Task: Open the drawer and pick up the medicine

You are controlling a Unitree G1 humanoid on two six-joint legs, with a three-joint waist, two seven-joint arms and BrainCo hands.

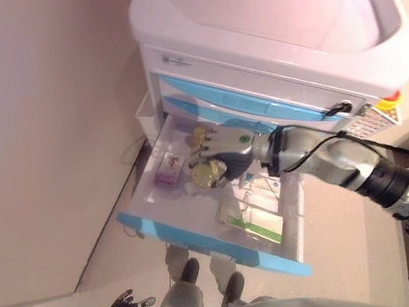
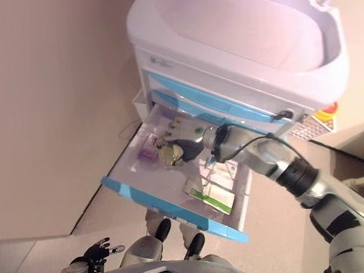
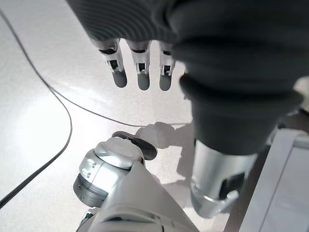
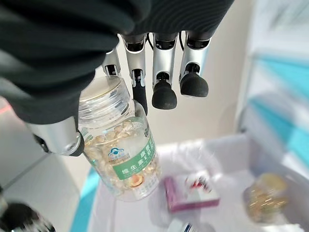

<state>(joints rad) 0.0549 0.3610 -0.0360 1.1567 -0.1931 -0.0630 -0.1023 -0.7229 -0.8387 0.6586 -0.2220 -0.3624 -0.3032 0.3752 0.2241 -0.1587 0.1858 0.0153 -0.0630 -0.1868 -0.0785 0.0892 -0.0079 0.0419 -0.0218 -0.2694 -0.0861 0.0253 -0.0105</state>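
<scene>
Already the right robot hand (image 4: 72,72) grasps the medicine bottle (image 4: 120,145), thumb on one side just under the cap and fingers curled toward the other, holding it above the open drawer (image 1: 171,230) of the white cart (image 1: 270,26); the bottle hangs tilted, cap toward the palm, its base pointing down at the drawer floor.

By my judgement the bottle is light, rigid clear plastic, smooth and rather slippery, with loose yellow capsules inside that will shift as it tips; the surest hold is around the body near the ribbed neck, where the thumb now sits, since the label zone below offers little friction.

Beneath the right robot hand the drawer holds a small purple-and-white box (image 4: 190,191), and beyond it a second jar (image 4: 265,198) of yellowish contents; nearer the drawer's blue front lies a flat green-and-white box (image 1: 253,224); other pale packets sit alongside, too indistinct to name.

The left robot hand (image 3: 140,67) hangs released, fingers straight, low beside the robot and well apart from the cart.
</scene>
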